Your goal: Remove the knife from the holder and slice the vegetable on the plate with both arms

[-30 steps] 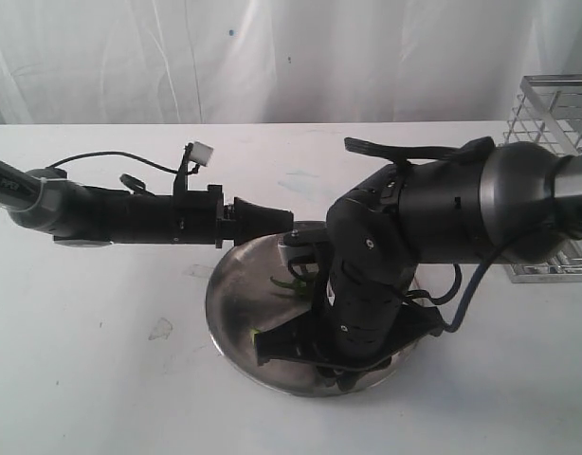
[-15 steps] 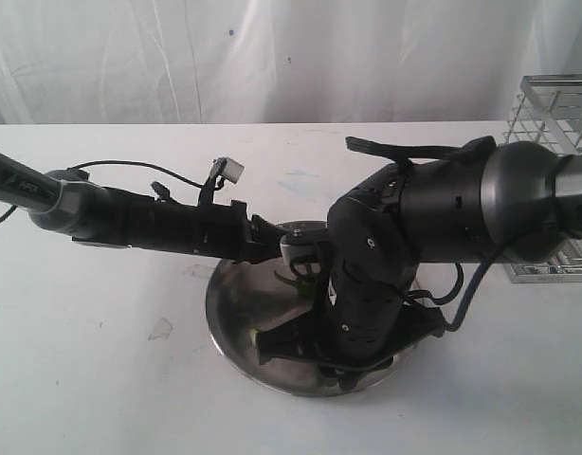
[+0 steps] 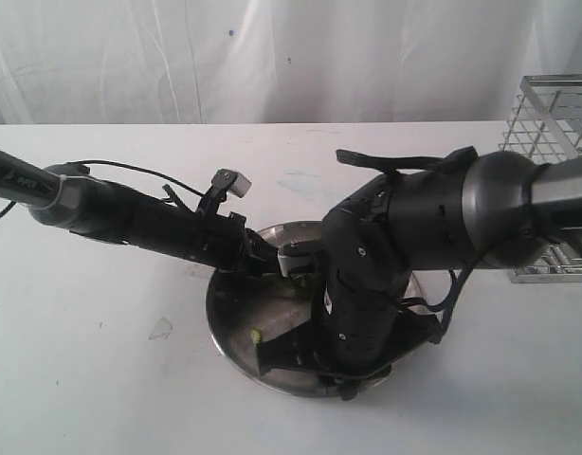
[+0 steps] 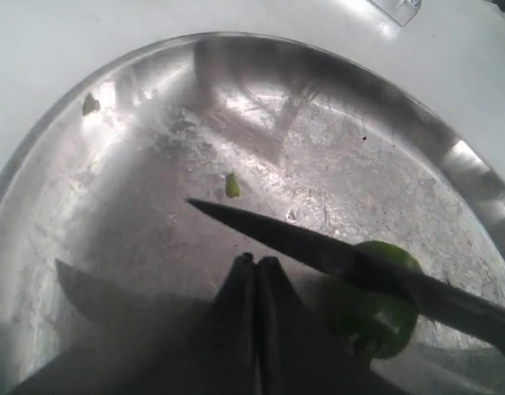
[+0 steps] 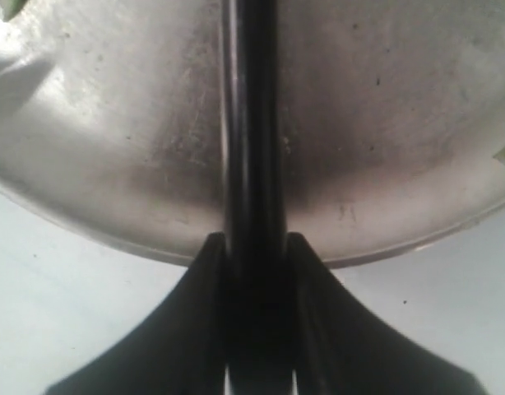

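- Left fingers (image 4: 251, 290) are pressed together and hold nothing. The right fingers (image 5: 205, 284) pinch the knife (image 4: 318, 249) by its black handle.
- Over the last second the left arm has moved downward. Its tip has dipped onto the plate (image 3: 229, 320) and ended just beside the vegetable (image 4: 376, 319); I cannot tell whether they touch.
- This probably means the vegetable is being steadied for a cut, since the blade already lies across its top.
- The vegetable sits inside the plate, near the middle of the worktop. A small green slice (image 4: 233, 185) lies apart from it.
- The left arm stretches low and slants downward. The right arm folds steeply over the plate's front rim.
- The holder (image 3: 547, 123) stands by the worktop's right edge, well apart.
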Tool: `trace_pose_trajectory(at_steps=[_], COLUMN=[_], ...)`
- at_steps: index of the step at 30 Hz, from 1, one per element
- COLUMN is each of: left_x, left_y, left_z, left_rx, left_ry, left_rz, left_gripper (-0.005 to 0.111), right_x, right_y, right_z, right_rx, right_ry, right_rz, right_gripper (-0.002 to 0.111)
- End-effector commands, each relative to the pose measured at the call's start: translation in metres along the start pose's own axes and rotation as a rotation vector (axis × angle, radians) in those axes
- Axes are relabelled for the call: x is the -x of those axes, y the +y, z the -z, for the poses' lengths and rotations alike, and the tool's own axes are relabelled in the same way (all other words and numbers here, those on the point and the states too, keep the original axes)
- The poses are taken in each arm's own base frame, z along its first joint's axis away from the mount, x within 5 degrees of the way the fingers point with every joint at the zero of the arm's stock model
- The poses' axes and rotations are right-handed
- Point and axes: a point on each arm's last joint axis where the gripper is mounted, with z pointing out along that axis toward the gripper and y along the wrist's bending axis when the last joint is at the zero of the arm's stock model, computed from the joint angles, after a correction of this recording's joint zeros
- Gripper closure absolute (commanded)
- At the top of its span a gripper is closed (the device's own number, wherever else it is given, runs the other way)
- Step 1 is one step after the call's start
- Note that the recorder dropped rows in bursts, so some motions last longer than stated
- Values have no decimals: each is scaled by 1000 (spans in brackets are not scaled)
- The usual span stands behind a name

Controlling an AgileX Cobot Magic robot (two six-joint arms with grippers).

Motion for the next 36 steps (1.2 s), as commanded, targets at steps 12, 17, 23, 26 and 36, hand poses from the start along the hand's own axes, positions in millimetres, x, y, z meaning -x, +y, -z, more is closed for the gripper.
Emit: trace_pose_trajectory(at_steps=[12, 17, 23, 26, 36], left_x=[45, 44, 29, 21, -23], left_y=[-13, -25, -27, -25, -3], left_z=[40, 22, -4, -12, -30], left_rx=[-40, -105, -86, -74, 7], left_ry=[-214, -236, -176, -144, 49], left_rz=[11, -12, 2, 8, 101], left_gripper=[107, 107, 107, 107, 107], right_x=[-1, 0, 0, 0, -1], right_y=[0, 1, 1, 1, -1], right_z=[-14, -14, -14, -14, -14], right_rx=[-19, -14, -13, -13, -34], right_ry=[35, 27, 25, 25, 41], right_rz=[11, 11, 11, 11, 22], right_gripper=[108, 108, 108, 108, 108])
